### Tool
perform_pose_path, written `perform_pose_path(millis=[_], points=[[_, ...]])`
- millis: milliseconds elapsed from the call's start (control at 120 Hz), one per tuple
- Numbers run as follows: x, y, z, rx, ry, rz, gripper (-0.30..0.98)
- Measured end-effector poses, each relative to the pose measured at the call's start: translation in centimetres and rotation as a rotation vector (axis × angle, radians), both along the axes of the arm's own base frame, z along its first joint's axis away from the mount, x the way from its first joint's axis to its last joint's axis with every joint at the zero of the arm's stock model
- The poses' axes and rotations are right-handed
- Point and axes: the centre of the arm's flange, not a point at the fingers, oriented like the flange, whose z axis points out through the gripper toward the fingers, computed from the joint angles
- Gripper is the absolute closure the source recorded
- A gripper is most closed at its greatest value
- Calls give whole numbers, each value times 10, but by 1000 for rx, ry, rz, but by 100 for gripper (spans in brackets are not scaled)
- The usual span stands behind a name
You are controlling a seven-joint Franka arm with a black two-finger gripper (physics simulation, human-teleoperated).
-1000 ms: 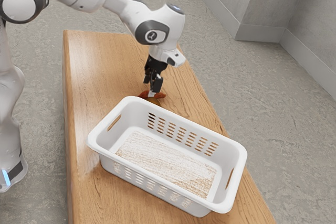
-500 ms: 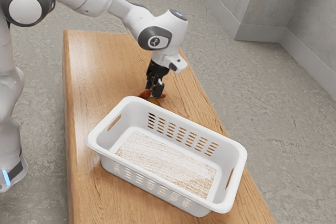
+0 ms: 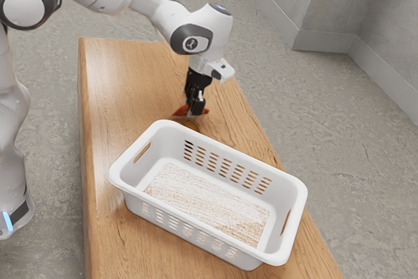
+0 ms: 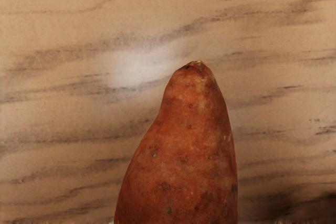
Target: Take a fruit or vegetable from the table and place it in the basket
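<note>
Tool (image 3: pixel 195 110): my two fingers are closed on the sweet potato, pinching its sides.
Sweet potato (image 3: pixel 180 111): in my grasp, just beyond the basket's far rim; it looks slightly raised, though I cannot tell its full clearance.
Grip: across the body, ends jutting out either side, probably because the narrow width suits my fingers and a middle hold resists tipping.
Round brownish thing (image 3: pixel 191 125): low beside the basket, partly hidden by its rim; I can't name it.
Basket (image 3: pixel 196 223): open side up, likely set this near to keep the carry short.
Surface (image 3: pixel 117 96): its long edge runs near my tool on the exterior view's right; more wood spreads toward that view's left.
Next move: lift straight up past the rim before crossing, as a jutting end could catch it.
</note>
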Motion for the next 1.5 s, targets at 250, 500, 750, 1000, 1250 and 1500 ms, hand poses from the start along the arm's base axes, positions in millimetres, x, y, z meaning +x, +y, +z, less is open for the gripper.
perform_pose_path(millis=[250, 500, 750, 1000, 1250, 1500], points=[[19, -10, 79, 19, -127, -35, 52], [34, -105, 97, 15, -146, -219, 53], [60, -196, 93, 50, -147, -370, 53], [75, -340, 90, 53, -186, -601, 54], [56, -386, 87, 41, -182, -690, 54], [36, -380, 89, 32, -166, -694, 54]])
